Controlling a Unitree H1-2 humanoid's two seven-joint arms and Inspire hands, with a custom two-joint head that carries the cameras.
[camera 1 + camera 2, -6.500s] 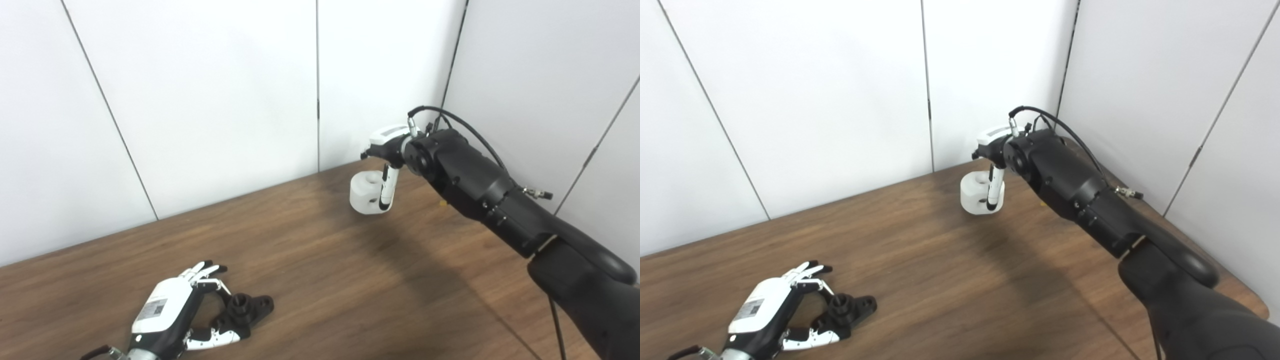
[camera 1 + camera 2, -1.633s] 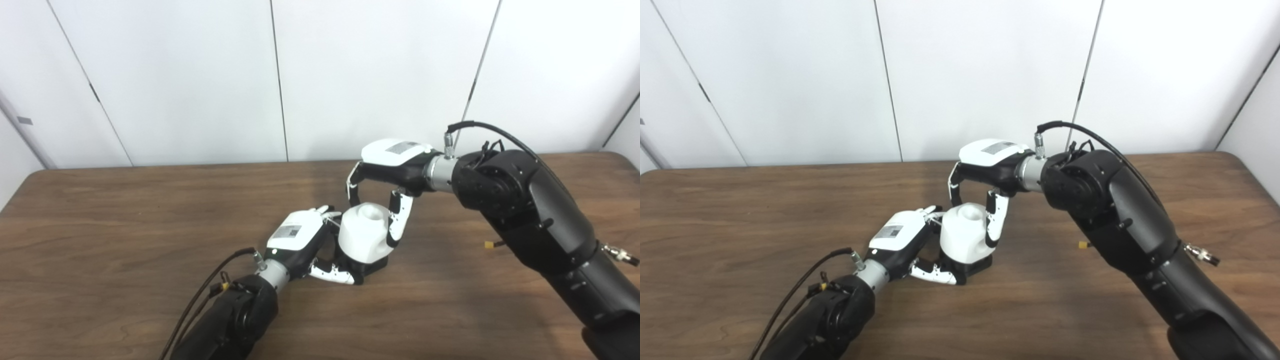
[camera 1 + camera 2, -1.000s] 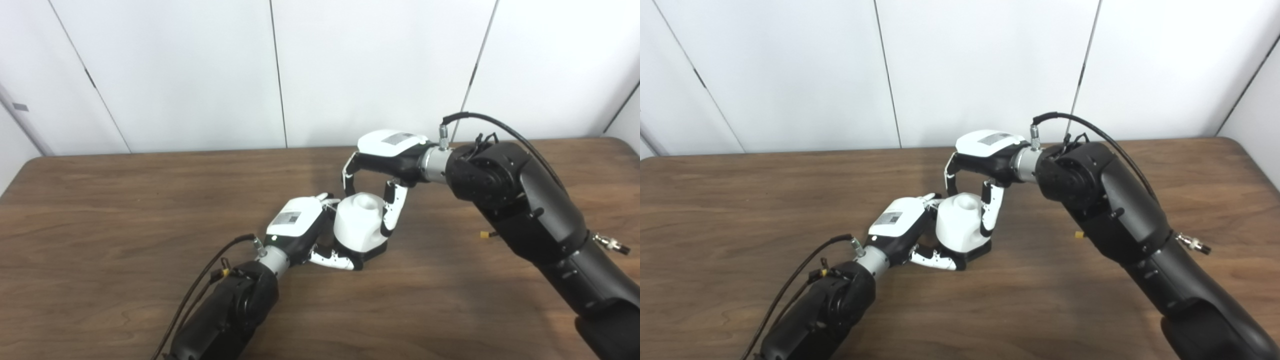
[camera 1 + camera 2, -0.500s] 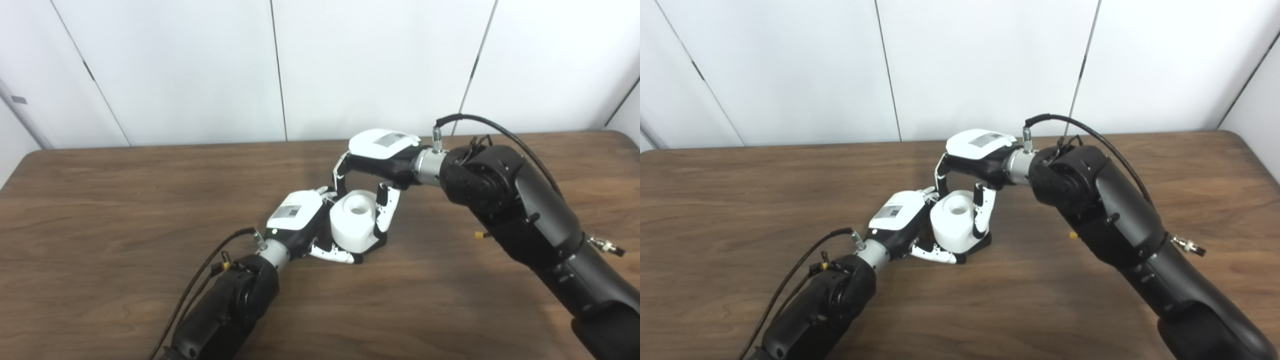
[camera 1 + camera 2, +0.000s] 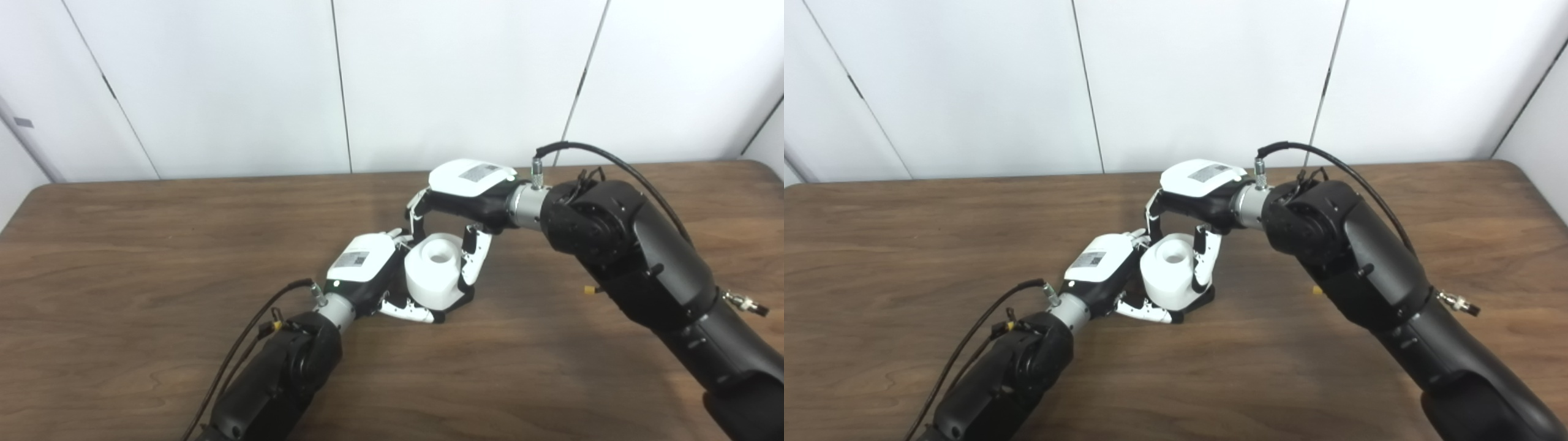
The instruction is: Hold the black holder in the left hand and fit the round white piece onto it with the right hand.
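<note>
The round white piece (image 5: pixel 433 269) sits on top of the black holder (image 5: pixel 460 299), of which only a dark edge shows beneath it. My left hand (image 5: pixel 367 272) is shut on the holder from the left, thumb under the white piece, resting on the table. My right hand (image 5: pixel 465 196) reaches over from the right, with its fingers and thumb closed around the white piece's sides. The same pair appears in the right eye view: white piece (image 5: pixel 1168 267), left hand (image 5: pixel 1102 267), right hand (image 5: pixel 1197 187).
The brown wooden table (image 5: pixel 153 245) spreads to all sides, ending at white wall panels behind. A small yellow connector (image 5: pixel 589 290) hangs from my right forearm. A black cable (image 5: pixel 245 343) trails along my left arm.
Since a second ago the white piece has tilted upright and sunk lower onto the holder. In the last half second almost nothing has moved.
</note>
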